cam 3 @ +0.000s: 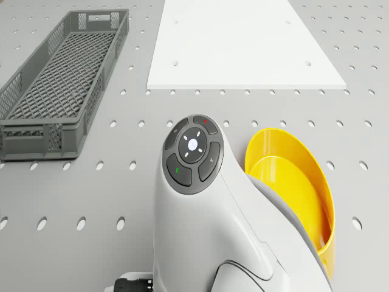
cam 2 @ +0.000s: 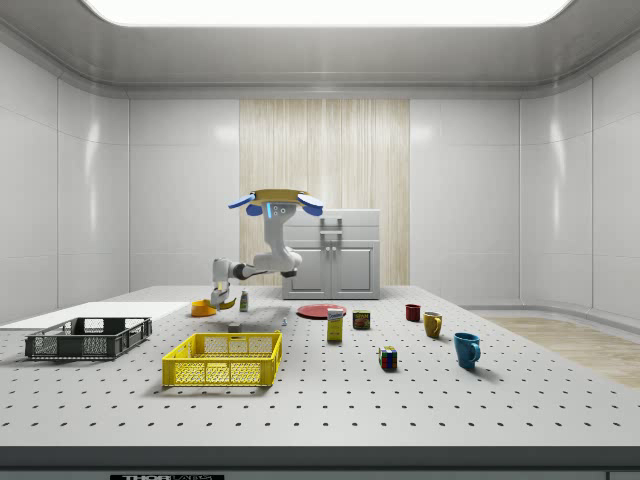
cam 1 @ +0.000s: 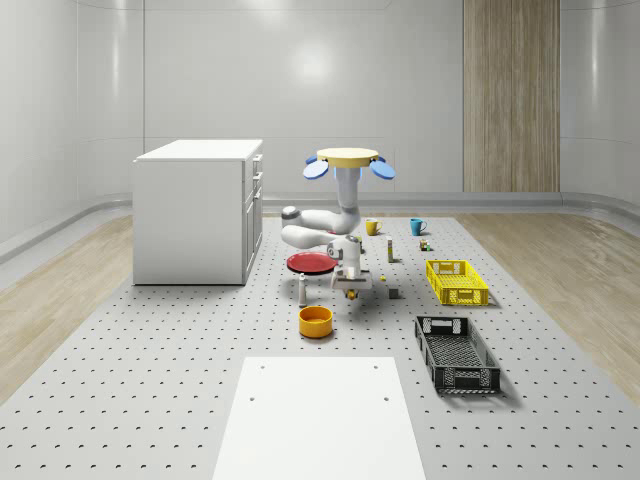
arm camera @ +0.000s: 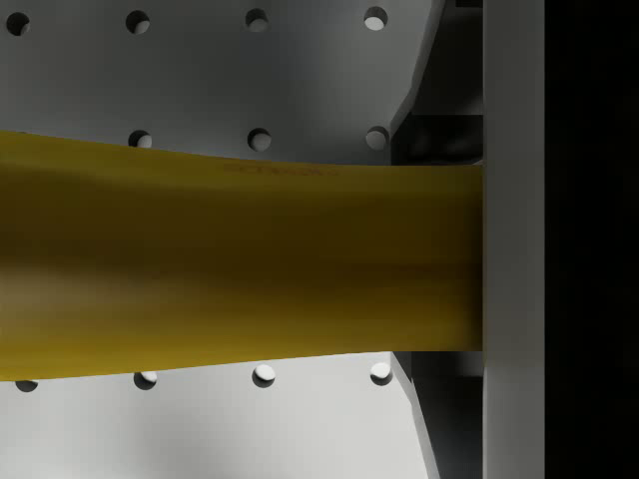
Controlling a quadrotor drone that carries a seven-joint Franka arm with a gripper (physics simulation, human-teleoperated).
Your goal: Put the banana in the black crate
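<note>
Banana (arm camera: 240, 264) clamped crosswise in the hand (cam 1: 354, 290), lifted off the tabletop (cam 1: 180, 380) for carrying | drone (cam 1: 349, 160) hovers near orange bowl (cam 1: 315, 321) | black crate (cam 1: 457, 354) waits well apart, unfilled.

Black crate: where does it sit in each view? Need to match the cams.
Whole-scene view: black crate at lower right, nearer the camera than the yellow crate.
Side view: black crate at far left on the table, left of the yellow crate.
Drone view: black crate beside the white panel.
Shared landmark: yellow bowl.
</note>
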